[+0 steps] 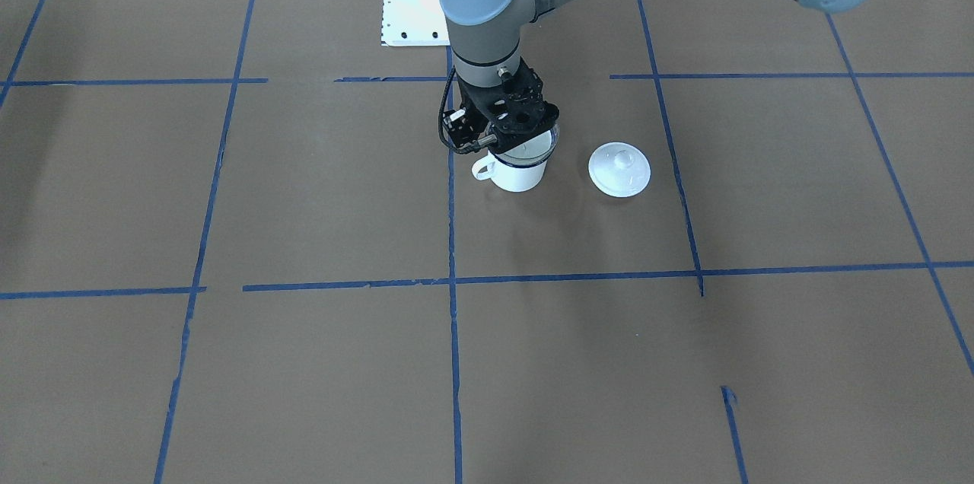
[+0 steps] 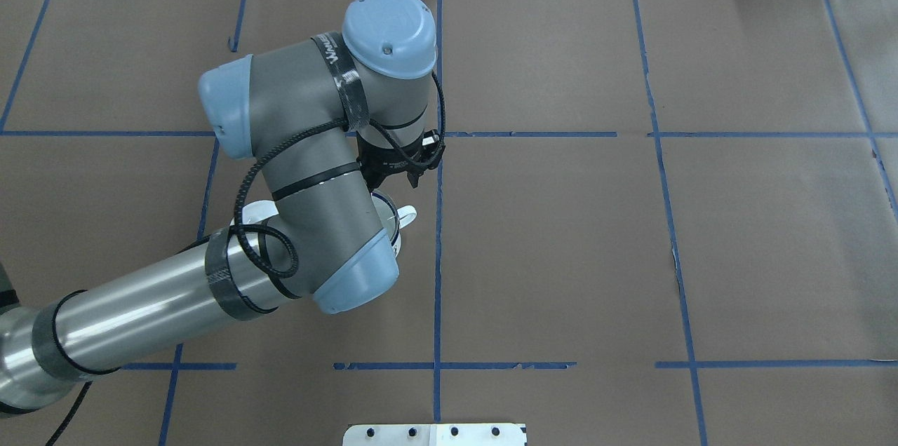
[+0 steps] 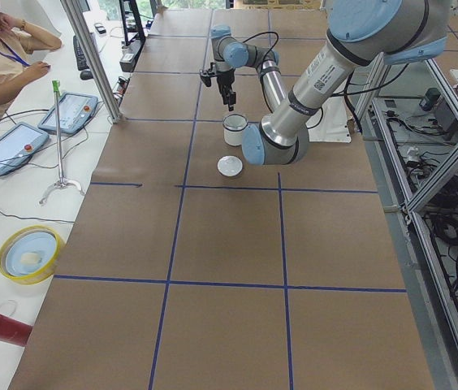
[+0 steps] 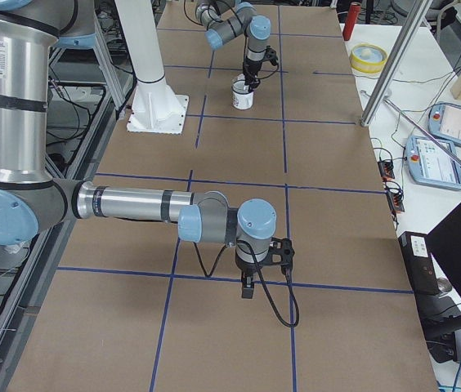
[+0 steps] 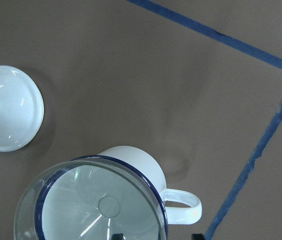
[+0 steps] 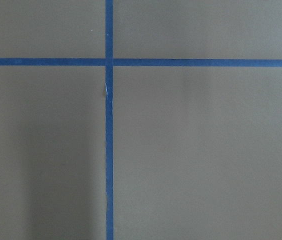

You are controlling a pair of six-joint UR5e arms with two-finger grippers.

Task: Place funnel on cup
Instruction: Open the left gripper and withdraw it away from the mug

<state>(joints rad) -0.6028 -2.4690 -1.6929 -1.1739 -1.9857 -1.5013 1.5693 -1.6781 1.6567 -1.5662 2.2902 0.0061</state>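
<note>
The white enamel cup [image 1: 517, 173] with a dark blue rim stands upright on the brown table, its handle toward the front view's left. The clear funnel [image 1: 535, 143] sits in the cup's mouth. In the left wrist view the funnel's rim [image 5: 88, 200] rings the cup's blue rim, and the cup handle [image 5: 183, 205] points right. My left gripper [image 1: 508, 138] hangs straight down over the cup. Its fingertips [image 5: 118, 236] show apart at the bottom edge, on either side of the funnel's rim, so it is open. My right gripper [image 4: 247, 286] shows only in the exterior right view, low over bare table; I cannot tell its state.
A white round knobbed lid [image 1: 619, 170] lies flat on the table beside the cup, also in the left wrist view [image 5: 8, 107]. Blue tape lines grid the brown paper. The robot's white base plate [image 1: 411, 4] lies behind the cup.
</note>
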